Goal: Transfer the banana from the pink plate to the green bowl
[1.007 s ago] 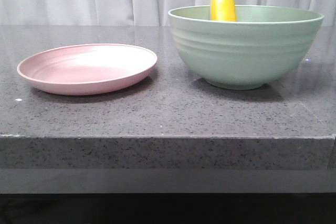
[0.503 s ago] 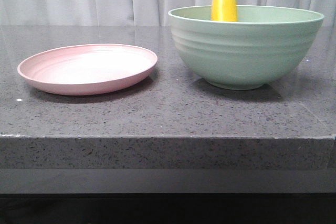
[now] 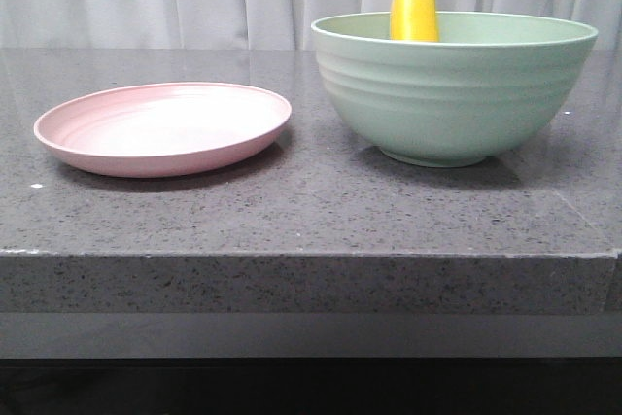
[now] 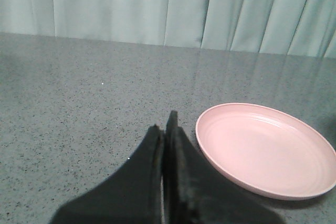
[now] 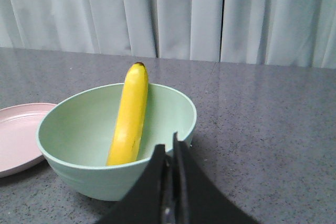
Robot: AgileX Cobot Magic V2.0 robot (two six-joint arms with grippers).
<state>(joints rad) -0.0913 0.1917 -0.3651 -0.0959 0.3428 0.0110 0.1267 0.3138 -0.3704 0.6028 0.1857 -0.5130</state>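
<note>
The banana [image 5: 129, 119] leans inside the green bowl [image 3: 454, 94], its dark tip poking above the far rim at about 12 o'clock; the pink plate [image 3: 163, 127] sits bare at the bowl's 9 o'clock on the desk [image 3: 311, 211]. Both arms' fingers are pressed together, holding nothing. A bump against the bowl could tip the propped banana out. No writing or brand is visible.
</note>
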